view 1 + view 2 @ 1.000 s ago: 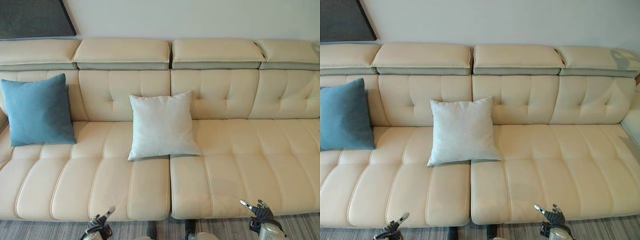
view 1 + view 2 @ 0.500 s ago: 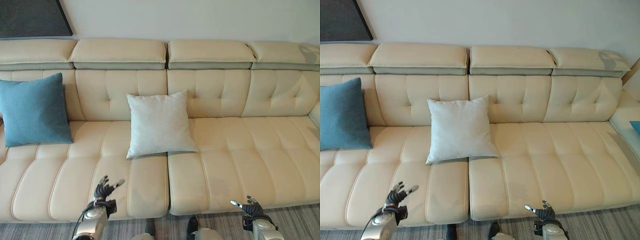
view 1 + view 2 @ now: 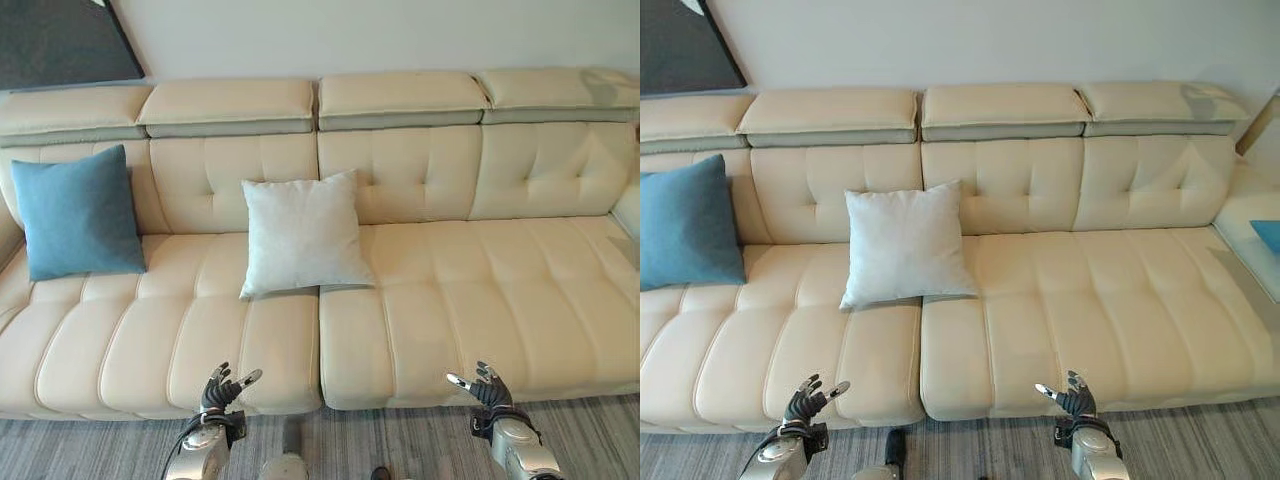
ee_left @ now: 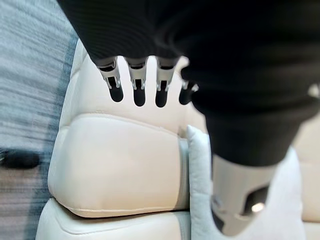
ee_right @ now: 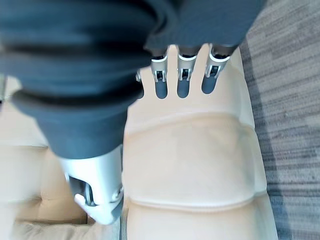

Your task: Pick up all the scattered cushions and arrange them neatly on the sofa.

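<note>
On the sofa point(image 3: 450, 300), white cushion point(image 3: 303, 233) leans upright against backrest.

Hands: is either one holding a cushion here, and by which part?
Nothing is held. The left hand and right hand hover open before the sofa.

A home living room: long cream sofa point(image 3: 420, 330), scatter cushions, striped grey carpet point(image 3: 90, 450), framed wall picture point(image 3: 60, 40).

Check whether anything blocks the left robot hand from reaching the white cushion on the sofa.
Nothing visible does. The left robot hand hovers open at the sofa's front edge, and only bare seat lies between it and the white cushion, which leans against the backrest.
</note>
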Controlling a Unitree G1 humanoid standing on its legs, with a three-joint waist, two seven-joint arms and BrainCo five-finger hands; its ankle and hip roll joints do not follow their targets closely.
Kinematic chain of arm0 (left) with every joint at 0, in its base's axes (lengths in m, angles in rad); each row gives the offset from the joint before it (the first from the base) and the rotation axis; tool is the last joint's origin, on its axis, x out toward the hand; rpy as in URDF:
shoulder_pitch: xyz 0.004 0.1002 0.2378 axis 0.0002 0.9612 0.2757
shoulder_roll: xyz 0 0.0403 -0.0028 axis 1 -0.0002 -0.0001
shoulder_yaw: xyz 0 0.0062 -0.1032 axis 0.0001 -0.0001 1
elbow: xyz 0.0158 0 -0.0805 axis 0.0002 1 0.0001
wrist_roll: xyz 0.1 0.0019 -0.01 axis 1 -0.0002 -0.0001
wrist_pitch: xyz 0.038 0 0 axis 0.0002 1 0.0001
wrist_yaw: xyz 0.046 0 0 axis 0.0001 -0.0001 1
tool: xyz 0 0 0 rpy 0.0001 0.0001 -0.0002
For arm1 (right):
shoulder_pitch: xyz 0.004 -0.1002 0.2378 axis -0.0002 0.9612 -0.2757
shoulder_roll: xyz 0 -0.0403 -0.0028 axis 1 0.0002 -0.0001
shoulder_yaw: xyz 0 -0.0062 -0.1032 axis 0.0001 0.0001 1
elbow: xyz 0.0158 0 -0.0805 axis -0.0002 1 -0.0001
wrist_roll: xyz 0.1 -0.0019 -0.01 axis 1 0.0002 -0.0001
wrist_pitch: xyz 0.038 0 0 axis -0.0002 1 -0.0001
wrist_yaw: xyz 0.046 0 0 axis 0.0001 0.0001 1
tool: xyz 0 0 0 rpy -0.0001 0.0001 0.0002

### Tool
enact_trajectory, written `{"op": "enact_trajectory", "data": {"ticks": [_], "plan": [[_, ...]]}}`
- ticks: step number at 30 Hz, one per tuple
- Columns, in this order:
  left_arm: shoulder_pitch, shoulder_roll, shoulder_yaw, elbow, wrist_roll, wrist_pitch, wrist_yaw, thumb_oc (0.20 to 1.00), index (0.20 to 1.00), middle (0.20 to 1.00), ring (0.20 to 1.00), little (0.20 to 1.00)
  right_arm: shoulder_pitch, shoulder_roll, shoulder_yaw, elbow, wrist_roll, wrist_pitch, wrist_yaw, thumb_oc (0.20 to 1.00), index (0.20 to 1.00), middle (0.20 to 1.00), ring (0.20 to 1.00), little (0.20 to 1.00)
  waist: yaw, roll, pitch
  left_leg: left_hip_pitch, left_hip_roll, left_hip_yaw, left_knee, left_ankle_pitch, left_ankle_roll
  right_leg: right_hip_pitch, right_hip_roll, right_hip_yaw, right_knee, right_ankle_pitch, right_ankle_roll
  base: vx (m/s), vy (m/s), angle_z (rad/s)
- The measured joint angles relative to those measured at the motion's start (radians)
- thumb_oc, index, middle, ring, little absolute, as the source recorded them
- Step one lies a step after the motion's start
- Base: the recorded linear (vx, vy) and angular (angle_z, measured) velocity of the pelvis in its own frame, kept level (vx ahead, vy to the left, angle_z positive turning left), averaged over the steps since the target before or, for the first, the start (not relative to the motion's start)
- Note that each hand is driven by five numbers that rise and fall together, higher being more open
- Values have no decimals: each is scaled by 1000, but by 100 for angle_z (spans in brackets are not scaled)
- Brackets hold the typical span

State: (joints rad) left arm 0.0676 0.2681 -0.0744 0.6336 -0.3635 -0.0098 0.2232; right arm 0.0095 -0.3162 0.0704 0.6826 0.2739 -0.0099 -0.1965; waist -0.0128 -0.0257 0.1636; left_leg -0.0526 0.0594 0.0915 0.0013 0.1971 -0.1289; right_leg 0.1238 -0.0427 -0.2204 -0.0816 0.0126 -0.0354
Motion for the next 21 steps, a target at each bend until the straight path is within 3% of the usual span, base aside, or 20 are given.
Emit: {"op": "enact_trajectory", "data": {"ticks": [1,3,7,13,15,18,21], "plan": [[-2,0,0,-1,0,0,0,1000,1000,1000,1000,1000,0,0,0,0,0,0,0,1000,1000,1000,1000,1000,-5,16,-1,18,-8,2,0,-23,21,1,4,6,0,6,7,-108,29,-4],[-5,-4,-1,-5,-1,-1,0,1000,1000,1000,1000,1000,5,2,0,0,0,0,1,1000,1000,1000,1000,1000,-9,20,-2,26,-4,2,-21,-25,24,-6,8,9,-6,5,18,-77,70,-8],[-9,-14,-4,-3,-1,1,0,1000,1000,1000,1000,1000,21,9,-6,1,0,0,-2,1000,1000,1000,1000,1000,-19,48,-6,54,9,0,-92,-81,85,-11,25,15,-6,12,54,-51,104,0],[16,-17,-11,0,0,9,-5,1000,1000,1000,1000,1000,68,25,-4,-27,0,1,0,1000,1000,1000,1000,1000,-37,61,-39,50,-28,14,-88,-87,96,-28,-19,40,-6,21,73,-27,152,-10],[25,-15,-20,0,5,19,-11,1000,1000,1000,1000,1000,72,28,-4,-36,0,-1,1,1000,1000,1000,1000,1000,-34,63,-46,56,-26,54,-91,-88,96,-42,-19,87,-6,26,80,-24,103,-58],[25,-11,-44,-1,39,23,-25,1000,1000,1000,1000,1000,84,31,-5,-46,0,0,0,1000,1000,1000,1000,1000,-77,45,-57,56,-29,107,-90,-94,106,-69,-19,133,-6,53,105,-73,164,-56],[24,-5,-48,-1,52,29,-30,1000,1000,1000,1000,1000,76,43,-11,-77,0,0,-1,1000,1000,1000,1000,1000,-102,28,-57,60,-19,206,-91,-104,126,-115,-16,215,-5,86,109,-47,153,-93]]}}
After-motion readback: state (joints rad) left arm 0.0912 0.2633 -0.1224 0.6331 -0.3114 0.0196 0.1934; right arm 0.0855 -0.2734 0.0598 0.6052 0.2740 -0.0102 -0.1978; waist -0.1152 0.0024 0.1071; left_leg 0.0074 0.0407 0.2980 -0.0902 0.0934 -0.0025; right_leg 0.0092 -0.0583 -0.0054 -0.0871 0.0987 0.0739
